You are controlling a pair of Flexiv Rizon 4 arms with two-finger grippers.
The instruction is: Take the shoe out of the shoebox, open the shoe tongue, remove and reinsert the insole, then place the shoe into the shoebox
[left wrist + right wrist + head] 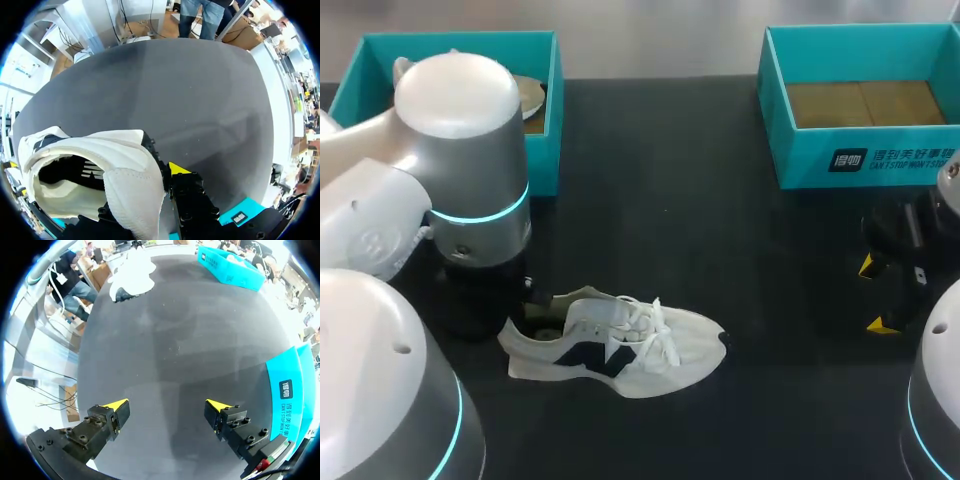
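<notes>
A white shoe [620, 345] with a dark side logo is held up over the black table by my left gripper, left of the middle, toe pointing right. My left gripper [535, 303] is at its heel. In the left wrist view the gripper [144, 189] is shut on the heel collar of the shoe [125, 170]; one yellow fingertip [177, 168] shows outside the heel and the other is hidden by the shoe. My right gripper [875, 295] hangs open and holds nothing at the table's right side, far from the shoe. The right wrist view shows this gripper [167, 407] over bare table, the shoe [131, 280] far ahead.
A teal shoebox [545, 120] stands at the back left, partly hidden by my left arm. A second teal box [860, 160] with a brown floor stands at the back right, just behind my right gripper. Bare black table lies between the shoe and the boxes.
</notes>
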